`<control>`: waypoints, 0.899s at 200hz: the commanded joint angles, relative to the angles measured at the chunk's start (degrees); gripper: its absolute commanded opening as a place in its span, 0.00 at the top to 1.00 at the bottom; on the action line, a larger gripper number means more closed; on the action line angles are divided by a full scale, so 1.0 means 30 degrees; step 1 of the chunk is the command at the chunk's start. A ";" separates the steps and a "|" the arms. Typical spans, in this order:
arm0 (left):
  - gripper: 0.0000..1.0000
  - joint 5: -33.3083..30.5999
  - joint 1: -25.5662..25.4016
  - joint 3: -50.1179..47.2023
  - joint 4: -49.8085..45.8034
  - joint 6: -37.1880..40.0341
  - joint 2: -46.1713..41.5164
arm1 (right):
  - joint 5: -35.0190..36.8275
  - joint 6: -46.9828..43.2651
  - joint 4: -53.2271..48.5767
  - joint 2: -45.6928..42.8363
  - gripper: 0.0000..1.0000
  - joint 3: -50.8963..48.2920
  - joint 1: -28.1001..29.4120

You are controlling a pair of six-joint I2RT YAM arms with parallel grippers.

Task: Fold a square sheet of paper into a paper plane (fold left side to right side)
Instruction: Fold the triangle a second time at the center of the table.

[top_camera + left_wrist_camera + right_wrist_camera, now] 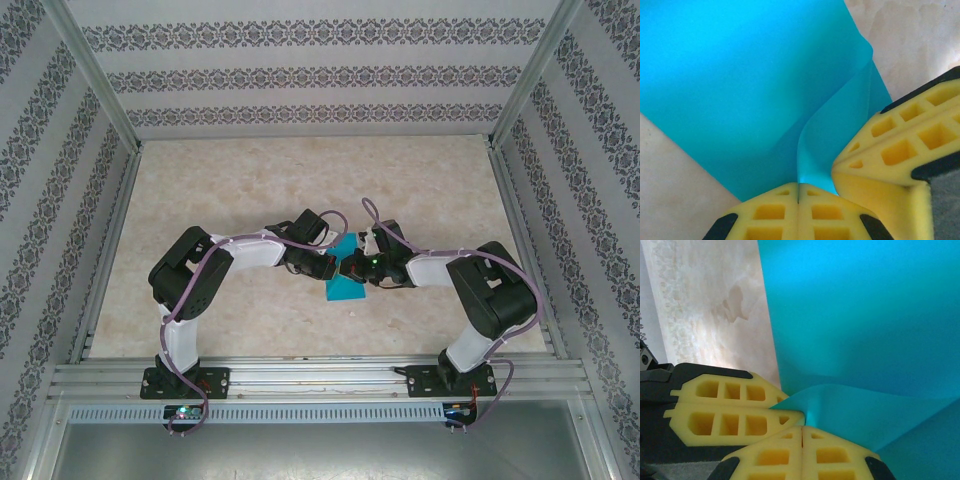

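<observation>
The teal-blue square sheet of paper (346, 290) lies on the table at the centre, between the two arms. My left gripper (333, 266) and right gripper (353, 266) meet tip to tip midway along it. In the left wrist view a flap of the sheet (740, 75) curls up into my left gripper (799, 192), which is shut on its edge, and the right gripper's yellow fingers (900, 145) press in from the right. In the right wrist view a raised corner of the sheet (865, 315) runs into the shut right gripper (802, 432), beside the left gripper's fingers (730, 410).
The beige marbled table (250, 190) is boxed in by an aluminium frame (300, 375) and patterned walls on three sides. Both arms bend inward from their bases at the near rail.
</observation>
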 commanded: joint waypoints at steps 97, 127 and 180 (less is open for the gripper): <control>0.96 -0.0752 0.0228 -0.0320 -0.0635 0.0121 0.0733 | 0.1381 -0.0666 -0.1940 0.0919 1.00 0.0141 0.0225; 0.87 -0.1216 0.0315 -0.0493 -0.0560 -0.0280 -0.0460 | 0.1428 -0.0695 -0.2039 0.0978 1.00 -0.0043 0.0225; 0.77 -0.1843 0.0682 -0.1415 -0.1132 -0.0891 -0.4347 | 0.1282 -0.0523 -0.1513 0.0693 1.00 -0.0226 0.0225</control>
